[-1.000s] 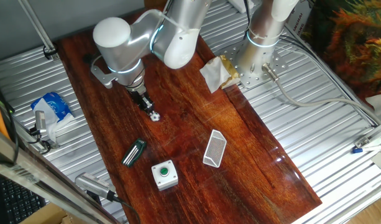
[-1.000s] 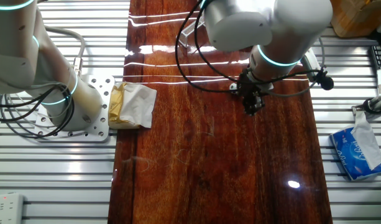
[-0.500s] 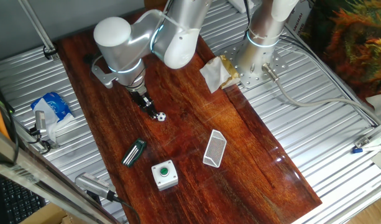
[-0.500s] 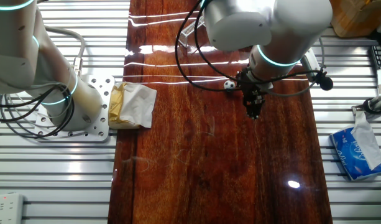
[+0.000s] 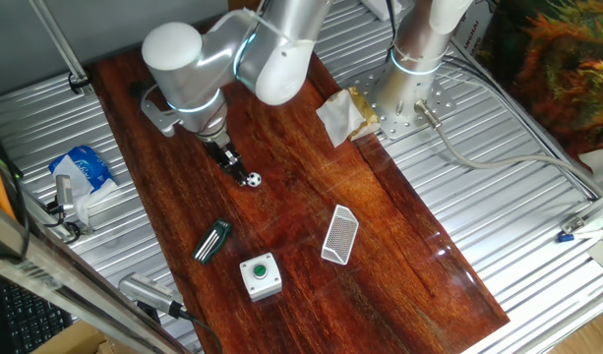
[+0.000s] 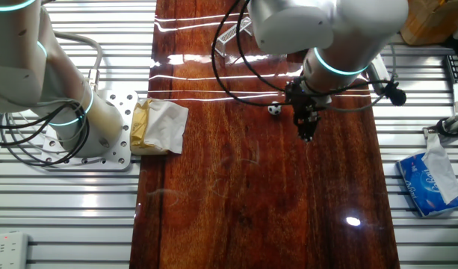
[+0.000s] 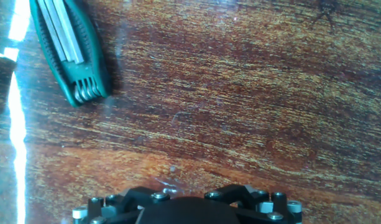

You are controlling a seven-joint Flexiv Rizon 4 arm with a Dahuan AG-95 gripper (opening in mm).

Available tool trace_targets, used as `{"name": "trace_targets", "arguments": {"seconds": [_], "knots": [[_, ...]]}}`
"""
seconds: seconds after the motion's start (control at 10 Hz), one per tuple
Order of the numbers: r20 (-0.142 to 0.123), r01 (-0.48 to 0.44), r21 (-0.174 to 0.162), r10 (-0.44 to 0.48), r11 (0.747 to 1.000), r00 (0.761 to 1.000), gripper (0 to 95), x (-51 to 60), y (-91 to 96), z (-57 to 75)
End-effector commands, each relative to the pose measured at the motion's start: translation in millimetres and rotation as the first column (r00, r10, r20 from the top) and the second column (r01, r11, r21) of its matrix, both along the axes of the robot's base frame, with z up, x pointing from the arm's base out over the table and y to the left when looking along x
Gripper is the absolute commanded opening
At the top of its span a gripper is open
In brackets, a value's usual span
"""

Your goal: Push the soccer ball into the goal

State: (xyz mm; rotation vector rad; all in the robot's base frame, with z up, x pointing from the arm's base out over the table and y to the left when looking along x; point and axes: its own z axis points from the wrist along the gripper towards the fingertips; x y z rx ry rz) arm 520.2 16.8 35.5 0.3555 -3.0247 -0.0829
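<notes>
One soccer ball (image 5: 253, 180) beside gripper (image 5: 228, 164), goal (image 5: 339, 235) apart

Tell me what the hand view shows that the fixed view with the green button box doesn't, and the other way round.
Only the hand view shows the dark green holder close up, with its silver bars and comb-like end, lying on the wood grain.

Only the fixed view shows the soccer ball beside the end effector, the goal farther along the table, the button box, the blue tissue pack and the crumpled paper.

Both show the green holder and the wooden tabletop.
</notes>
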Motion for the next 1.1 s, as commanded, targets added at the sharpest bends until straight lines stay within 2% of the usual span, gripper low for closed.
{"name": "trace_targets", "arguments": {"seconds": [0.1, 0.3, 0.4, 0.6, 0.8, 1.1], "knots": [[-0.009, -0.008, -0.023, 0.008, 1.0, 1.0, 95.0, 0.5, 0.0, 1.9], [-0.011, -0.03, -0.098, 0.029, 0.995, 1.0, 19.0, 0.4, -0.2, 1.9], [-0.01, -0.033, -0.109, 0.032, 0.993, 0.999, 0.0, 0.4, -0.2, 1.9], [-0.011, -0.037, -0.114, 0.036, 0.993, 0.999, 0.0, -1.0, -0.9, 2.4], [-0.014, -0.069, -0.159, 0.067, 0.985, 0.998, 0.0, -4.0, -6.3, 3.1], [-0.016, -0.11, -0.153, 0.109, 0.982, 0.994, 0.0, -8.1, -29.3, 7.5]]}}
